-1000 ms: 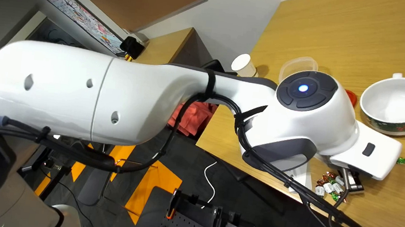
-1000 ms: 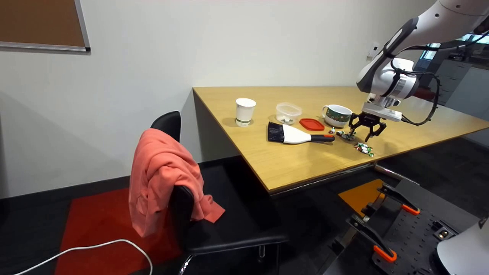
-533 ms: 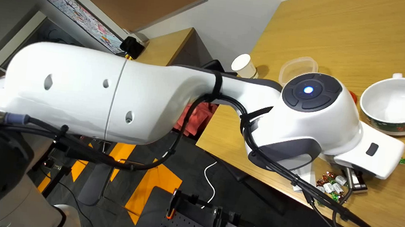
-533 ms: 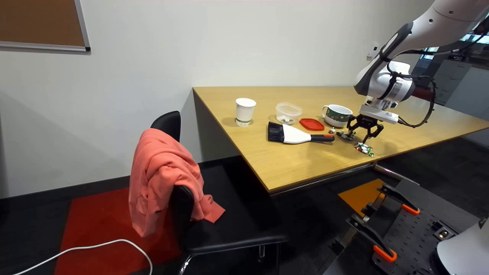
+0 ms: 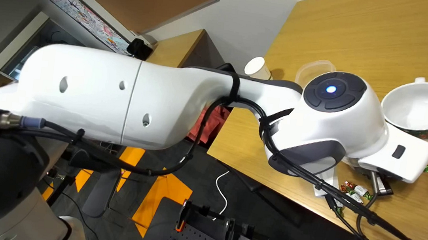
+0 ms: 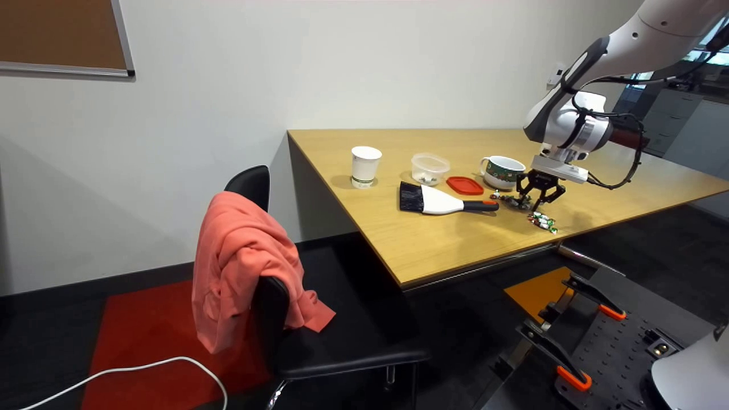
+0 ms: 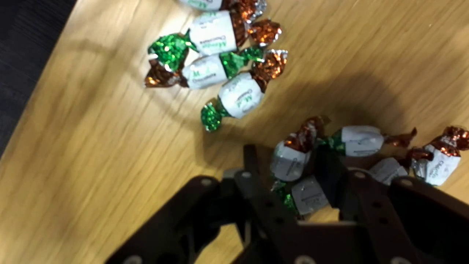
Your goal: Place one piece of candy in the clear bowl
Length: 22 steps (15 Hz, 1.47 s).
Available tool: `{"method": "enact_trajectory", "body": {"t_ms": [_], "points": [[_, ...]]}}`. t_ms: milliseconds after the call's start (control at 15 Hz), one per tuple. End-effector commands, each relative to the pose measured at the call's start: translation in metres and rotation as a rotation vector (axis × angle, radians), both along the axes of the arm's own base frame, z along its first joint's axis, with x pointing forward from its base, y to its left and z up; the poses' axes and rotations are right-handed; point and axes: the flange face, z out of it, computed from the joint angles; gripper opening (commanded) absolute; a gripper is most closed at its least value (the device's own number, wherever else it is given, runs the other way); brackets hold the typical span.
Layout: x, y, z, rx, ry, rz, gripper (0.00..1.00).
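The clear bowl (image 6: 430,169) stands on the table behind the brush, with a small whitish-green piece at its bottom. In an exterior view it is partly hidden by my arm (image 5: 309,71). My gripper (image 6: 528,204) points down low over the scattered candies. In the wrist view my gripper (image 7: 287,156) is open, with a white, brown and green wrapped candy (image 7: 289,163) between its fingers. A gap shows between the left finger (image 7: 251,157) and that candy. A second candy (image 7: 309,194) lies just below it, close to the right finger (image 7: 329,172).
More candies (image 7: 216,33) lie toward the table edge and others (image 7: 362,141) right of the gripper. A white bowl-shaped mug (image 6: 502,172) stands behind the gripper. A red lid (image 6: 465,185), a brush (image 6: 441,201) and a paper cup (image 6: 365,167) are also on the table.
My gripper has moved slightly, toward the left in an exterior view, over the candies. Its fingertips look closer together than before. The bowl and other objects have not moved.
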Motion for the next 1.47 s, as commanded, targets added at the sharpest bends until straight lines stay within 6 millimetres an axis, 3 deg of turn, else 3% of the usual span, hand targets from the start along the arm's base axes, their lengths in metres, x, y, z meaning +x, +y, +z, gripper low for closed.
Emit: {"method": "enact_trajectory", "body": {"t_ms": [0,200,333,800,1133,1400], "points": [[0.007,-0.003,-0.006,-0.009,0.003,-0.026,0.22],[0.005,-0.003,-0.005,-0.015,0.003,-0.026,0.1],[0.0,0.0,0.008,-0.016,-0.02,-0.018,0.06],[-0.02,0.026,0.092,-0.036,-0.128,0.062,0.06],[0.003,0.051,0.149,-0.05,-0.243,0.082,0.06],[0.034,0.072,0.177,-0.022,-0.329,0.132,0.06]]}}
